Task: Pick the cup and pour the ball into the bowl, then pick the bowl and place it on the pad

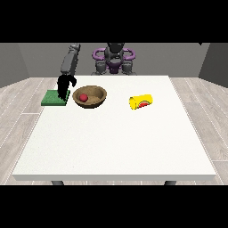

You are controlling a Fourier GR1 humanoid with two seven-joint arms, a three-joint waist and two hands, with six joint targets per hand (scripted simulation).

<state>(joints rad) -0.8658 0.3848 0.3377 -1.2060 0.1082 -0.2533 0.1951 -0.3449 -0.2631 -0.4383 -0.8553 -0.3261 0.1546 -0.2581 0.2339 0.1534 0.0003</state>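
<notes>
Red ball (83, 97) lies in the wooden bowl (90, 96); yellow cup (140, 102) lies on its side to the right on the desk (116, 142). Pour judged complete. The hand at the view's left (65, 84) hangs over the green pad (54, 98), just left of the bowl; whether its fingers are open or closed cannot be told. Take the bowl by its left rim, keep it level, and set it squarely on the pad.

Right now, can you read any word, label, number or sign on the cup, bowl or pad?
No readable text anywhere.
Yellow cup, lying on its side: a red and green picture, perhaps a watermelon slice, no letters.
Wooden bowl with the red ball: unmarked.
Green pad: unmarked.
</notes>
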